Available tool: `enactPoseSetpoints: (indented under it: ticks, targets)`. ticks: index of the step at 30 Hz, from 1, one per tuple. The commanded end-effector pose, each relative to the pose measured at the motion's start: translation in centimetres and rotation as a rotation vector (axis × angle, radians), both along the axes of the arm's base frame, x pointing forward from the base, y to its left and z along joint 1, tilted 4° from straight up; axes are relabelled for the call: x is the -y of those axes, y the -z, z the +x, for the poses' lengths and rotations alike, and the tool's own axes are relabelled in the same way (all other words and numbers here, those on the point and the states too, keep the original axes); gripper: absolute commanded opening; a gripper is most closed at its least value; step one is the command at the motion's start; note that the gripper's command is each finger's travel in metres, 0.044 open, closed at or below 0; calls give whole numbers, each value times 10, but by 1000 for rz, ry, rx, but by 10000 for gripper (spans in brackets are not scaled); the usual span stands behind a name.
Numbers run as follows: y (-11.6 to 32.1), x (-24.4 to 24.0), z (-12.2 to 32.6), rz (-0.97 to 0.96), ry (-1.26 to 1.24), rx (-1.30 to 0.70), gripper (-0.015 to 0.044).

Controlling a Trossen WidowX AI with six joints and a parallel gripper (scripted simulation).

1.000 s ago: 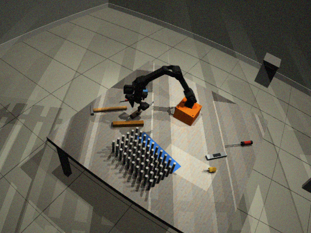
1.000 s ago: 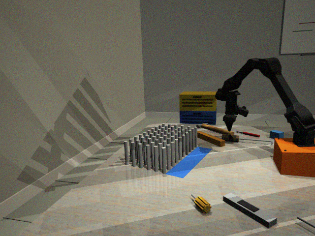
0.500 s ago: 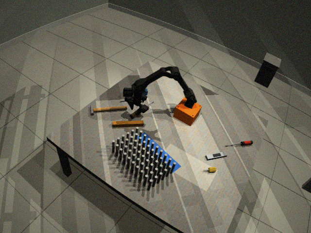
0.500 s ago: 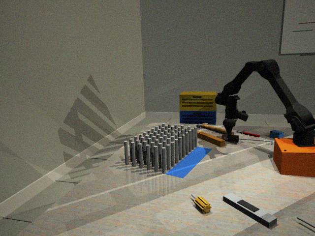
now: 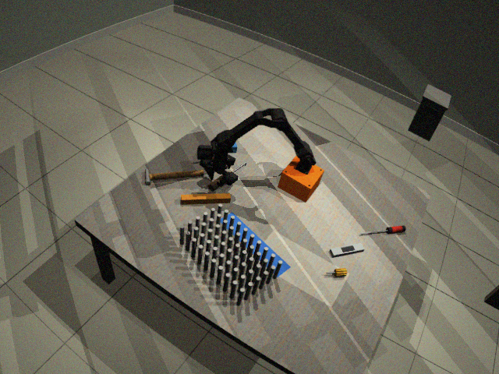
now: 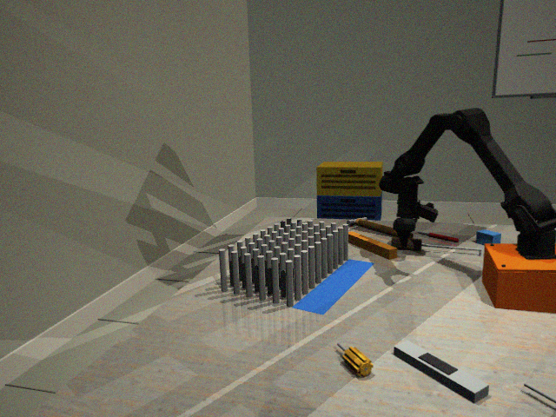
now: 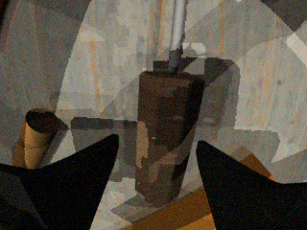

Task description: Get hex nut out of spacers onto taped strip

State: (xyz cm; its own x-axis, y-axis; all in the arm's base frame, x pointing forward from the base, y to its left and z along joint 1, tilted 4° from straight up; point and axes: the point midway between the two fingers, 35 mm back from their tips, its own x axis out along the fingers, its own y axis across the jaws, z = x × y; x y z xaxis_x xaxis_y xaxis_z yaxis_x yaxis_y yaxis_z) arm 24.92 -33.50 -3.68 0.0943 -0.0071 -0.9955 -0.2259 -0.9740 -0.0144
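Note:
A tool with a dark brown handle (image 5: 216, 185) (image 7: 163, 105) and a thin metal rod (image 5: 240, 167) (image 6: 448, 248) (image 7: 177, 24) lies on the table; the rod's far end looks bent in the exterior view. My gripper (image 5: 221, 179) (image 6: 406, 241) (image 7: 157, 144) is open, low over the handle, with one finger on each side of it in the wrist view. Whether the fingers touch it I cannot tell. Metal spacers (image 5: 233, 290) (image 6: 261, 278) stand upright in rows behind the blue taped strip (image 5: 284, 269) (image 6: 334, 287). The nut cannot be made out.
An orange-brown bar (image 5: 205, 198) (image 6: 373, 246) lies between the handle and the spacers. A hammer (image 5: 175, 174) (image 6: 374, 226) lies beside the gripper. A blue block (image 6: 488, 236), red-handled screwdriver (image 5: 396, 229), grey bar (image 5: 346, 250) and stubby yellow screwdriver (image 5: 340, 272) lie farther off.

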Motion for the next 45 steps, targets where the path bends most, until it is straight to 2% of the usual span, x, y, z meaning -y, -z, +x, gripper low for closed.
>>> enactPoseSetpoints:
  ticks: [1,4,7,16,21,22,26,31,40,45]
  targets:
    - [11,-4,-1,18,5,-6,280]
    - [12,-4,-1,18,5,-6,280]
    - [12,-4,-1,18,5,-6,201]
    - [12,-4,-1,18,5,-6,141]
    - [-20,-2,-3,13,3,-6,10]
    - [-29,-1,-4,12,2,-6,0]
    - [-51,-2,-6,9,1,-6,0]
    - [-51,-2,-9,9,1,-6,0]
    - [-43,-6,-44,5,6,-6,0]
    - [-41,-6,-44,6,6,-6,0]
